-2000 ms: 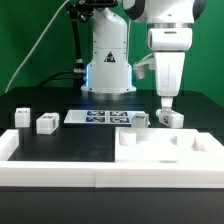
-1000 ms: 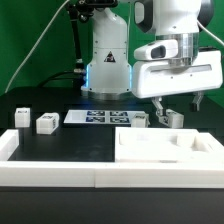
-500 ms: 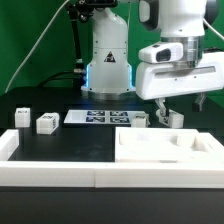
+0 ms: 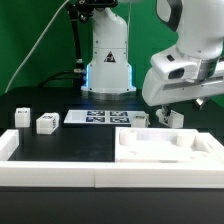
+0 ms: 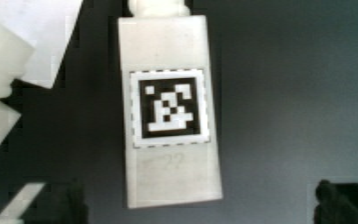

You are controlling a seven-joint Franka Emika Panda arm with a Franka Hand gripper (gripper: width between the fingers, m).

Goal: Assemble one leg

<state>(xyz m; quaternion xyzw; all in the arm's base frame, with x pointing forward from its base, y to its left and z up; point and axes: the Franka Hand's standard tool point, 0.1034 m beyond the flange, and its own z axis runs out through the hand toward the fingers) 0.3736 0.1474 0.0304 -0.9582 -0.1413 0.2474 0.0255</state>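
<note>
A: Where does the leg lie?
B: From the exterior view's left come two small blocks (image 4: 45,123), then the marker board (image 4: 100,117), then the leg (image 5: 171,100) on the table under the gripper (image 4: 178,107).
A: And its jaws?
B: They are spread wide and touch nothing. The arm should probably centre on the leg, then close squarely on its long sides.

**Parts Spread Across the Table**

The black table (image 4: 60,145) carried everything. The marker board (image 4: 98,117), thin, flat and white, lay before the white robot base (image 4: 108,65). To the exterior view's left of the board stood one small white plastic block (image 4: 46,123), with a second such block (image 4: 22,116) farther left. To the board's right sat a third small white block (image 4: 141,118), then the leg (image 4: 172,117), a small white tagged plastic block. The large flat white tray-like piece with raised rims (image 4: 165,150) lay in front of these two.
</note>
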